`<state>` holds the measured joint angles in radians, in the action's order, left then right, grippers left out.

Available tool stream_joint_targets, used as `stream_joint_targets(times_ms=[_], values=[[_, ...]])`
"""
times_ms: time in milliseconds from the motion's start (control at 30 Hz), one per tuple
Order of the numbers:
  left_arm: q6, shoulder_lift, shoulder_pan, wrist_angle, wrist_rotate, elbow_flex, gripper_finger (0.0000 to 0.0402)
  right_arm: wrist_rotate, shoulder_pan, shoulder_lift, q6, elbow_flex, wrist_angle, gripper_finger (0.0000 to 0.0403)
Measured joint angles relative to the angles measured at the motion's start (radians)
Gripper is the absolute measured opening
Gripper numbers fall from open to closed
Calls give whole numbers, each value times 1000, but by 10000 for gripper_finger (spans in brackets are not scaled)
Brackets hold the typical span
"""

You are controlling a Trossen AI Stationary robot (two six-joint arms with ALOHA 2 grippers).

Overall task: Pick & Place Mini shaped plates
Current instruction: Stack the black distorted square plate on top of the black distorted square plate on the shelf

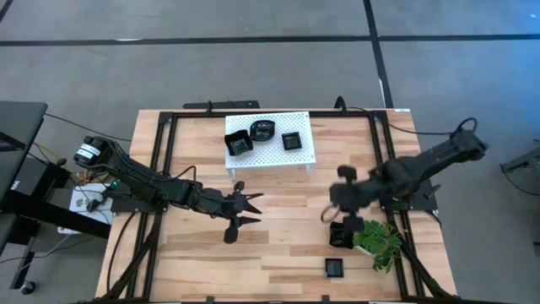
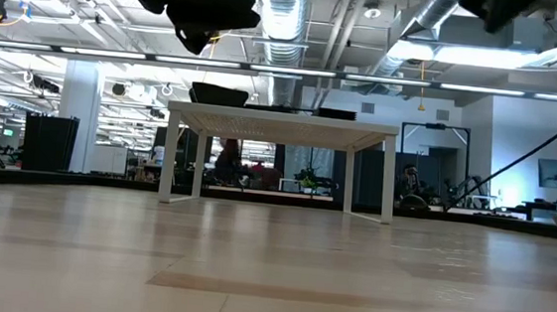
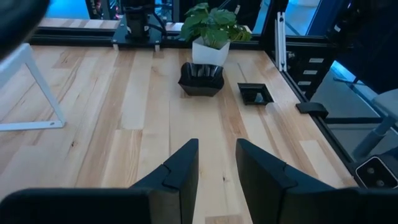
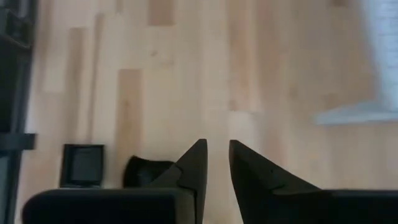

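Three mini shaped plates lie on the white rack (image 1: 268, 139): a black dish (image 1: 239, 143), a rounded one (image 1: 263, 130) and a square one (image 1: 291, 141). A stack of black plates (image 1: 342, 235) (image 3: 201, 78) stands on the table beside the plant. A single square plate (image 1: 336, 268) (image 3: 255, 93) (image 4: 84, 165) lies near the table's near edge. My left gripper (image 1: 249, 209) (image 3: 214, 162) hovers open at mid-table, empty. My right gripper (image 1: 332, 214) (image 4: 214, 155) hangs above the table just behind the stack, its fingers a little apart with nothing between them.
A green plant in a white pot (image 1: 380, 241) (image 3: 214, 28) stands right of the stack. The rack stands on its legs at the far middle (image 2: 281, 126). A black frame (image 1: 384, 160) runs along the table's sides. Bare wood lies between the two grippers.
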<state>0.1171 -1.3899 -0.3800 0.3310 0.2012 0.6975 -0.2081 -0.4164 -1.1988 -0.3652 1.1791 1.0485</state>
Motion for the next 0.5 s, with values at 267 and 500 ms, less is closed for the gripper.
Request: stream_joint_targets(times_ms=[267,500], values=[[0,0,0,18,0,0,108,1,-168,-70,-123,-270,-490,63],[0,0,0,24,0,0,108,33,-254,-231,-130,-288,-623,63]])
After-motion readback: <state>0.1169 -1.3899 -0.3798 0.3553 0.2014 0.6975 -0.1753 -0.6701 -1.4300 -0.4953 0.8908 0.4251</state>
